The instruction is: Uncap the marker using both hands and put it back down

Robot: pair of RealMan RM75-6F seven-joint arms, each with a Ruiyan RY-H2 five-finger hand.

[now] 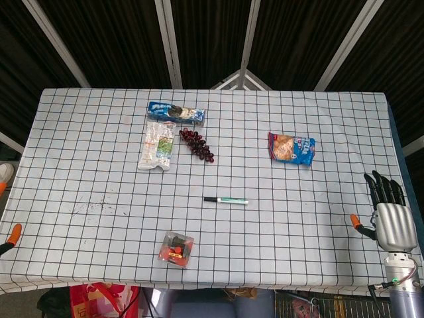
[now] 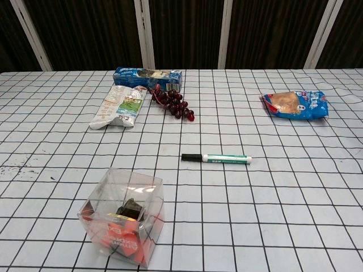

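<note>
My left hand (image 1: 13, 233) barely shows at the worktop (image 1: 86, 265) edge, its state unclear. The capped marker (image 1: 226, 200) lies mid-table. My right hand (image 1: 391, 215) hovers released; a clumsy reach could roll it.

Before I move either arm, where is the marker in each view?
Head view: the marker lies flat just below centre, black cap pointing left, no hand touching it.
Chest view: the marker lies right of centre in mid-frame, cap again to the left.
Shared landmark: the clear plastic box with red contents sits nearer the robot and to the marker's left in both views.
</note>
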